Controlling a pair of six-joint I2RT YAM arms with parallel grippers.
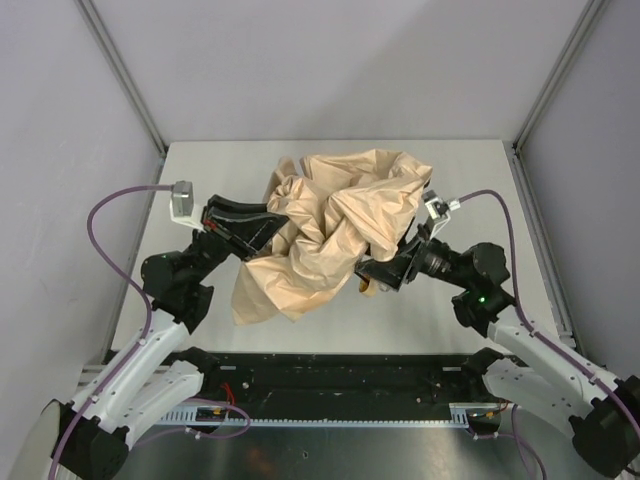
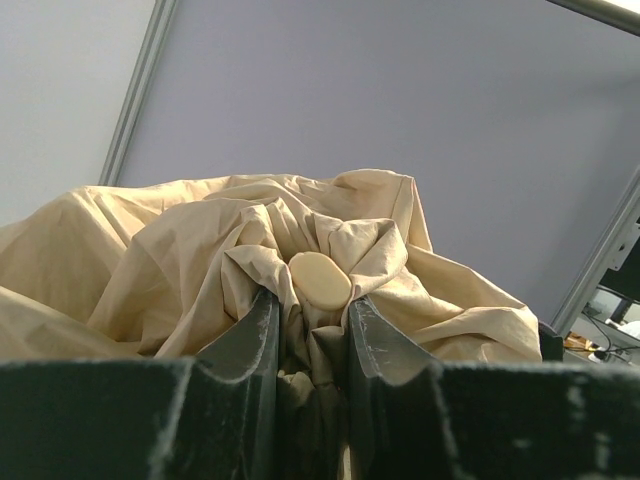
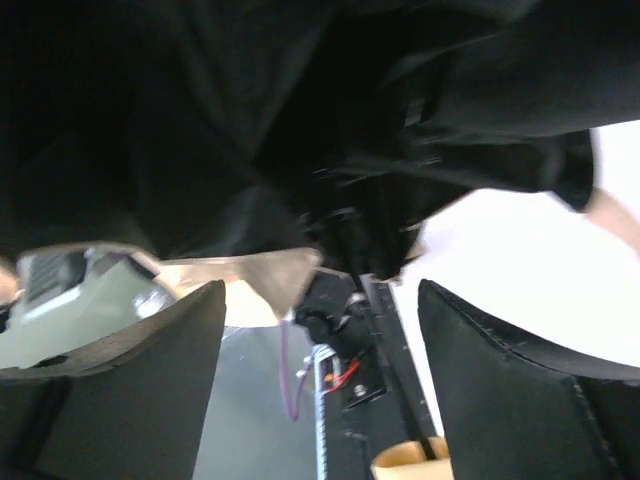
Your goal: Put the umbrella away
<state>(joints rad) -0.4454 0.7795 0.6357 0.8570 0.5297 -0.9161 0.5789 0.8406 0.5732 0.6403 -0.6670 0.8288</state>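
The umbrella (image 1: 335,225) is held up as a crumpled tan bundle over the middle of the table. My left gripper (image 1: 262,226) is at its left end. In the left wrist view the left gripper (image 2: 312,325) is shut on bunched fabric just under the umbrella's cream top cap (image 2: 320,280). My right gripper (image 1: 388,268) sits at the bundle's lower right edge. In the right wrist view the right gripper (image 3: 320,335) is open, its fingers (image 3: 150,380) wide apart with nothing between them. The canopy's dark underside (image 3: 250,130) hangs above them, and a piece of the light wooden handle (image 3: 410,465) shows at the bottom.
The white table (image 1: 200,190) is boxed in by grey walls with metal posts (image 1: 125,75) at the back corners. A black rail (image 1: 330,375) runs along the near edge between the arm bases. Purple cables (image 1: 110,235) loop beside each arm.
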